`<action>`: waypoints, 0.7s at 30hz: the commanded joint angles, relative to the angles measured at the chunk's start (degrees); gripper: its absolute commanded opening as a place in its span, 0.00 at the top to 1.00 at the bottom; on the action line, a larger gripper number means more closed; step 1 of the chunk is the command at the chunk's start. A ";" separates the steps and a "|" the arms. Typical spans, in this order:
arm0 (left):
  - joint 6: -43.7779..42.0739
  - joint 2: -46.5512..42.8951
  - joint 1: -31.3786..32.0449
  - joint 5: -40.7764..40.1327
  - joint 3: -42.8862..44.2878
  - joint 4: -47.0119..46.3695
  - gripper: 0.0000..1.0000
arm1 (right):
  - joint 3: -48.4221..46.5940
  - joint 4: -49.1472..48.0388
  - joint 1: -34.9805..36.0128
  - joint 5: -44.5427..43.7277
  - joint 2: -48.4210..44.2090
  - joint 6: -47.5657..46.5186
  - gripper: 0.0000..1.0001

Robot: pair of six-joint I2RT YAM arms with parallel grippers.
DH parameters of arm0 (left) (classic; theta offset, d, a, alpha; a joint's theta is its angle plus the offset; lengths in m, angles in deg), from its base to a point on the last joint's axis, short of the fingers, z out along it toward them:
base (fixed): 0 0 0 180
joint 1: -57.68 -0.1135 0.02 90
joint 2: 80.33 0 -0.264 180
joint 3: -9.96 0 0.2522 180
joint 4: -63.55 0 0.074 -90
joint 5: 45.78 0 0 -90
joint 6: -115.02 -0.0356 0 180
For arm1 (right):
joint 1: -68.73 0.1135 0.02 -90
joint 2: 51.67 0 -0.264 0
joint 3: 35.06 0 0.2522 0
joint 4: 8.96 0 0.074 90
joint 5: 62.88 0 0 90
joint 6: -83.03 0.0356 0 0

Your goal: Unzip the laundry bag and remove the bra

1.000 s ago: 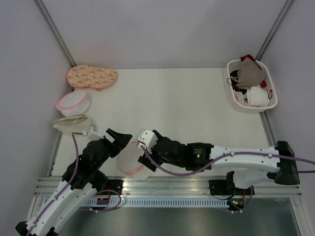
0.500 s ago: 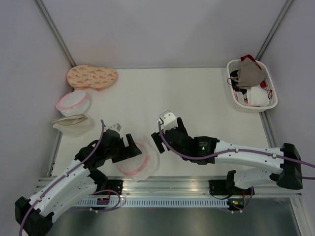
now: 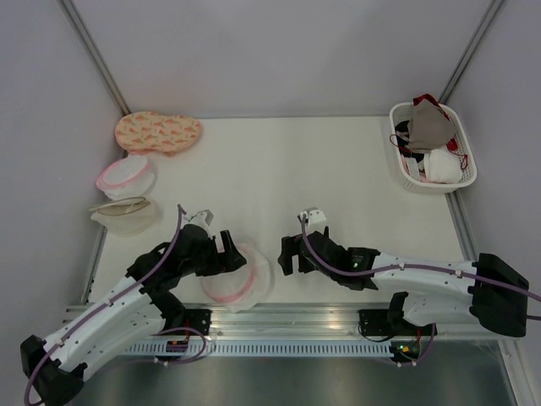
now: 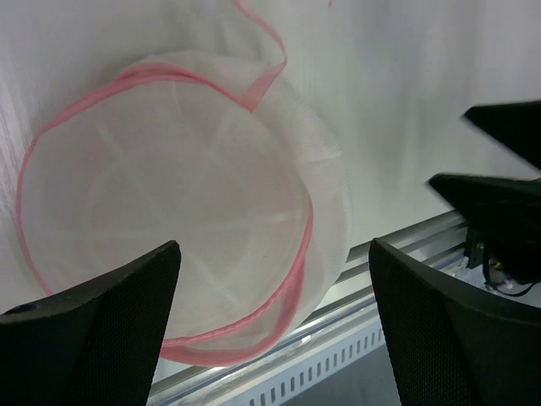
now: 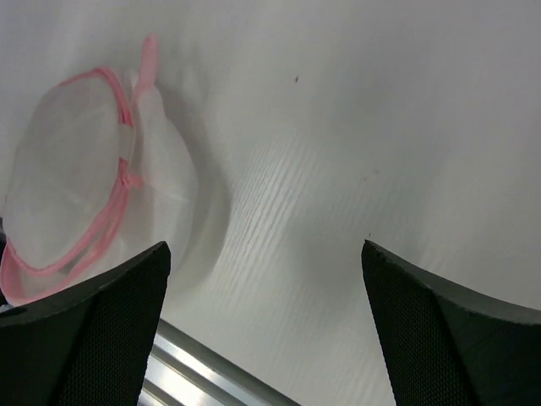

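Laundry bag (image 3: 241, 281) on the worktop (image 3: 296, 169), bra (image 3: 429, 125) well apart in a basket (image 3: 463, 150).

The pink-rimmed mesh laundry bag lies at about 7 o'clock on the worktop, its near side over the front rail (image 3: 296, 317). At its 10 o'clock the left hand (image 3: 233, 252) hangs with fingers spread wide, the bag showing between them in the wrist view; whether they touch cannot be told. At the bag's 3 o'clock, just beside it, the right hand (image 3: 287, 256) is likewise spread and holds nothing. The taupe bra rests atop other garments in the white basket at 2 o'clock.
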 commanded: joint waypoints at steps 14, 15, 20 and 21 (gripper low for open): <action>6.56 -10.41 0.21 -10.72 3.02 2.91 0.05 | 15.76 -48.11 -0.12 26.44 7.37 23.06 0.02; 6.83 -11.64 0.21 -11.60 3.20 3.87 0.05 | 15.32 -47.93 -0.04 26.36 8.86 23.41 0.02; 8.32 -14.90 0.21 -13.27 4.25 6.08 0.05 | 8.22 -37.06 1.98 19.97 13.00 24.30 0.02; 8.41 -15.60 0.21 -13.62 4.34 6.51 0.05 | 6.80 -32.34 2.51 18.72 14.22 24.12 0.02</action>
